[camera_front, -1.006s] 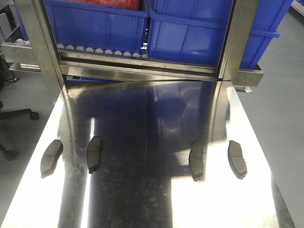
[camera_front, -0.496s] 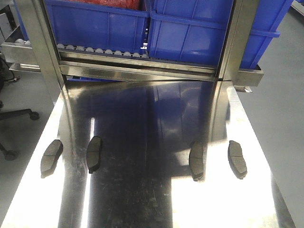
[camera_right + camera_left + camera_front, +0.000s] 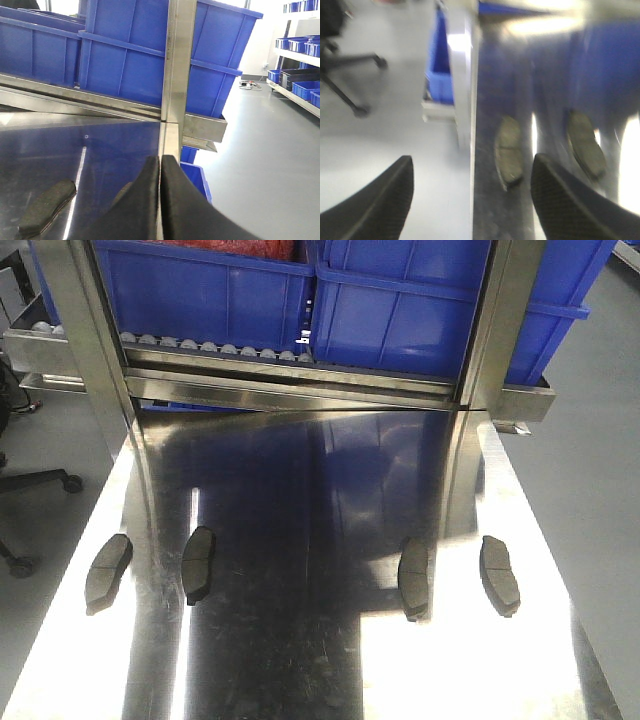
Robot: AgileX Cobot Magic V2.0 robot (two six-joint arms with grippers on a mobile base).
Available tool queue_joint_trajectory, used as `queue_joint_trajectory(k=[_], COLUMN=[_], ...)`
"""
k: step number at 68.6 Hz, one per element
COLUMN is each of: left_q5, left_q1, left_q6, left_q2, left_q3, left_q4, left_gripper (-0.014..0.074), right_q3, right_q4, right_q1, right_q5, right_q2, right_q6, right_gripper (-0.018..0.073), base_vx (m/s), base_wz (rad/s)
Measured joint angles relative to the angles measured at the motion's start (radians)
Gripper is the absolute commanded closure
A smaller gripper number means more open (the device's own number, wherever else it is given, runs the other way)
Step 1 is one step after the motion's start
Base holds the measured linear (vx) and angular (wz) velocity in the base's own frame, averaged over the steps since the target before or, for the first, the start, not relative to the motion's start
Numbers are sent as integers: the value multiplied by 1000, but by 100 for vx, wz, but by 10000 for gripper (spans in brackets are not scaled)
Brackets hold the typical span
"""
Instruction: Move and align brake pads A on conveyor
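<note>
Four dark grey brake pads lie in a row on a shiny steel table (image 3: 300, 650): far left (image 3: 108, 572), left (image 3: 198, 564), right (image 3: 413, 578), far right (image 3: 499, 574). No conveyor belt is in view. Neither gripper shows in the front view. In the blurred left wrist view, my left gripper (image 3: 472, 165) is open and empty over the table's left edge, with two pads (image 3: 509, 152) (image 3: 586, 150) ahead of it. In the right wrist view, my right gripper (image 3: 161, 159) is shut and empty near the table's right edge, with two pads to its left, one partly hidden by the fingers.
Blue bins (image 3: 400, 300) stand on a steel roller rack across the table's far end, between steel posts (image 3: 490, 330). An office chair base (image 3: 35, 480) stands on the grey floor at the left. More blue bins (image 3: 195, 177) sit below the table's right side.
</note>
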State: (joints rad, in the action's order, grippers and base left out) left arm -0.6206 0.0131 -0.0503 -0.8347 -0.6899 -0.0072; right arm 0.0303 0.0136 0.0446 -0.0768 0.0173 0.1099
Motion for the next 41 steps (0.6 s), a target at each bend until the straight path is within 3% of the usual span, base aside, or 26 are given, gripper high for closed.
queue_joint_trajectory(k=[13, 41], left_q5=[-94, -225], left_q1=[71, 77], left_q6=[19, -6], left_q2=[-298, -779], left_q3=[-161, -443], left_q4=[0, -2], left_gripper=[104, 104], right_q3=[0, 0], right_q4=[0, 0], right_q1=[0, 0], right_q5=[0, 0], right_q2=[0, 0], right_q6=[0, 0], right_gripper=[569, 569], base_vx=[0, 0], base_wz=[0, 0])
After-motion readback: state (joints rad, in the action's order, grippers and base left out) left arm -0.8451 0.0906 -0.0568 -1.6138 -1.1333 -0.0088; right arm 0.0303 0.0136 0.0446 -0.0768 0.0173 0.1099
